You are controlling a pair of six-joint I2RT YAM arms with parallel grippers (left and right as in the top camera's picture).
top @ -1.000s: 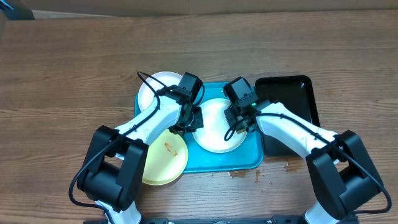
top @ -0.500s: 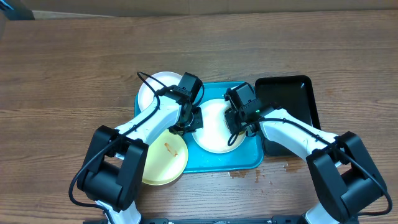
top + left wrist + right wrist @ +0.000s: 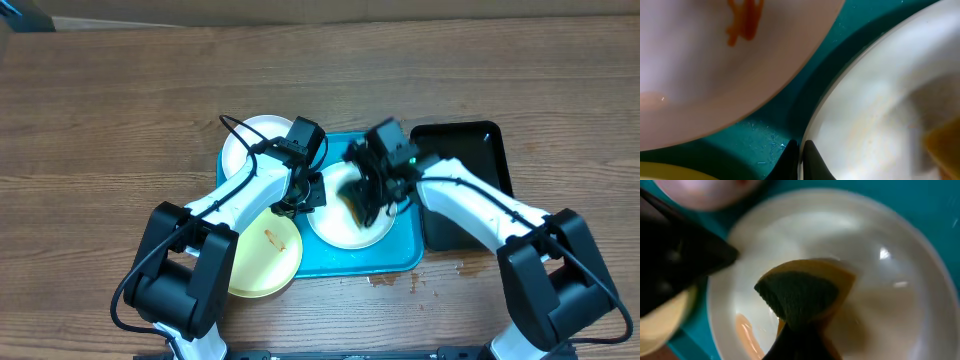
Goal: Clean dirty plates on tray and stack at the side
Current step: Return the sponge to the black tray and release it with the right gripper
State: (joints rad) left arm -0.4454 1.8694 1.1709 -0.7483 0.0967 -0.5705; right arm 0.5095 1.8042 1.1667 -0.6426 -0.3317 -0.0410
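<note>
Overhead: since half a second back the right gripper (image 3: 360, 200) has swung left from the plate's right edge to mid-plate. Its sponge (image 3: 350, 192) now shows, pinched between the fingers. The left gripper (image 3: 308, 195) is unchanged, clamped narrow on the left rim of the centre white plate (image 3: 345, 228). That plate lies in the glossy turquoise tray (image 3: 400, 258), frame centre. A second white plate (image 3: 248, 140) sits at the tray's upper left corner. The pale yellow plate (image 3: 262, 262), smeared red-orange, overhangs the lower left rim. A glossy black tray (image 3: 470, 150) is at right, on the wood-grain table (image 3: 100, 120).

Left wrist: dark fingertips (image 3: 812, 161) at bottom centre nip the centre white plate's smooth round rim. The second white plate, upper left, carries an orange smear (image 3: 745, 20). Scratched tray floor lies between them.

Right wrist: blurred. The sponge is yellow foam with a dark green scrub face, seemingly held just above the plate. An orange streak (image 3: 747, 327) lies lower left of it.
</note>
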